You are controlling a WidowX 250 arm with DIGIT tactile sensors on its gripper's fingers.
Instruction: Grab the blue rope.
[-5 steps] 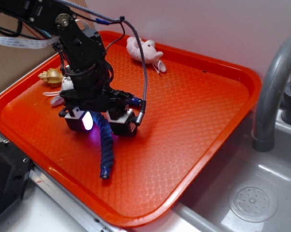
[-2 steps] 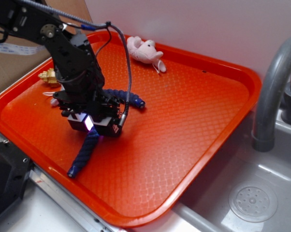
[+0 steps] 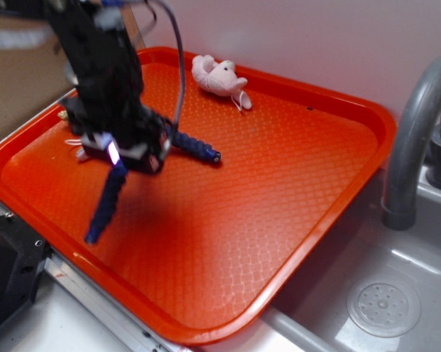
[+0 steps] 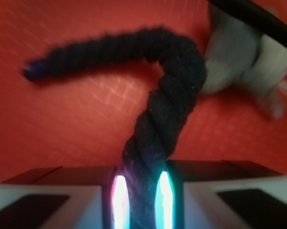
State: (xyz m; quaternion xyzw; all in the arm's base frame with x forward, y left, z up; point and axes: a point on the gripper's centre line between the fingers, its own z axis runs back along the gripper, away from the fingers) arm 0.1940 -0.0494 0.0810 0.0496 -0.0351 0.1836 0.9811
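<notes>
Two fingers (image 4: 165,200) are clamping the blue rope (image 4: 169,100), one end dangling, the other still resting on the orange tray (image 3: 301,191) near a grey plush toy (image 4: 239,62).

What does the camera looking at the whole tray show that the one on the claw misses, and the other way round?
Only the exterior view shows the whole orange tray, the pink plush at its far edge, the grey faucet and sink, and the arm above the claw.

Only the wrist view shows the rope pinched between the claw's two glowing fingers, and a blurred grey plush beside its bend.

Both show the blue rope held in the claw, one end still resting on the orange tray.
</notes>
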